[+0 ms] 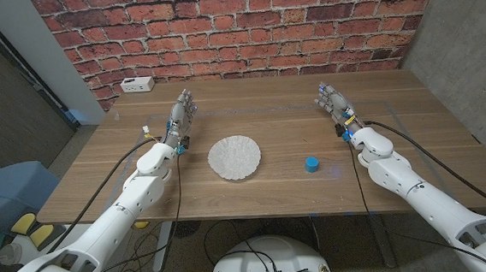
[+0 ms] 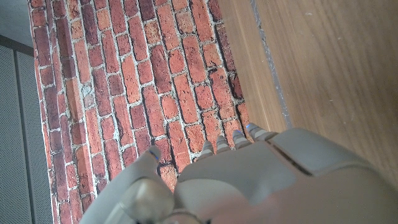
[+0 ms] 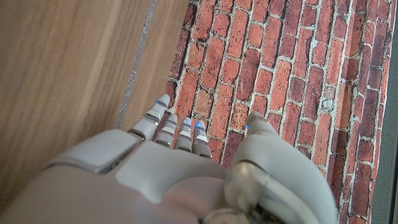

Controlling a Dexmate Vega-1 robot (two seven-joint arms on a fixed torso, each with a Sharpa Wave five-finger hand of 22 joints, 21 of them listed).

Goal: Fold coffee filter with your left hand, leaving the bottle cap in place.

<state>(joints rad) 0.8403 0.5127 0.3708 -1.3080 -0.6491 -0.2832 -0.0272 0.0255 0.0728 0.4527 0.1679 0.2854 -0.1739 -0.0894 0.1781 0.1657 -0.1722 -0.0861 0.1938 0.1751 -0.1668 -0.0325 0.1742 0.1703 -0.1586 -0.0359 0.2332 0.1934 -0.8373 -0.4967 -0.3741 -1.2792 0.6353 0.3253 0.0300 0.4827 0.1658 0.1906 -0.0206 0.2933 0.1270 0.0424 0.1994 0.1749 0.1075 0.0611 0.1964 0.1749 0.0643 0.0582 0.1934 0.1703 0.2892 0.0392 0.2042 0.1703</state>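
Note:
A white ruffled coffee filter [image 1: 234, 157] lies unfolded on the wooden table [image 1: 258, 109], near the front middle. To its right, apart from it, sits a small blue bottle cap [image 1: 312, 164]. My left hand [image 1: 181, 115] is at the left of the filter and farther back, fingers stretched toward the brick wall, holding nothing. My right hand [image 1: 332, 101] is to the right, behind the cap, fingers also extended and empty. The palm of my left hand [image 2: 249, 180] and the palm of my right hand [image 3: 161, 180] show in their own wrist views, fingers toward the wall.
A white power strip [image 1: 137, 84] lies at the table's back left corner by the brick wall [image 1: 235, 29]. Cables run along both forearms. A blue and yellow object [image 1: 8, 212] stands on the floor to the left of the table.

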